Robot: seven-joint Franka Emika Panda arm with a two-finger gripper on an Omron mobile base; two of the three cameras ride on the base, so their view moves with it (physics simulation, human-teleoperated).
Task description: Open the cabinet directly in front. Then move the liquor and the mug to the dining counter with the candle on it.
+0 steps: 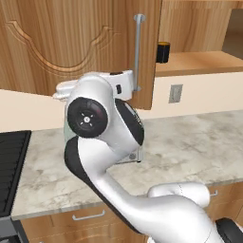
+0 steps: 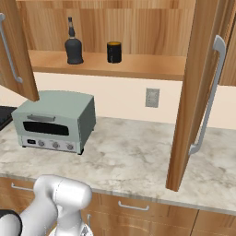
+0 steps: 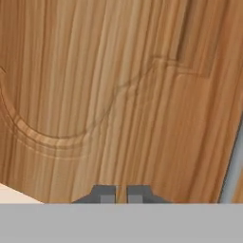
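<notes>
Both doors of the cabinet stand swung open: the left door point(image 1: 80, 42) with its silver bar handle point(image 1: 138, 52), and the right door point(image 2: 196, 92). On the shelf inside, the near-black liquor point(image 2: 73, 48) stands left of the black mug point(image 2: 114, 52); the mug point(image 1: 163, 52) also peeks past the left door's edge. My gripper point(image 3: 116, 194) is shut with nothing between its fingertips. It faces the carved front of the left door point(image 3: 118, 95), with the handle point(image 3: 232, 166) off to one side. The dining counter and the candle are out of view.
A pale green toaster oven point(image 2: 53, 120) sits on the marble-topped wall counter point(image 2: 138, 156) under the shelf. A wall outlet point(image 2: 152, 97) is behind it to the right. A black stove point(image 1: 12, 161) borders the counter's left end. Drawers point(image 2: 133, 207) run below.
</notes>
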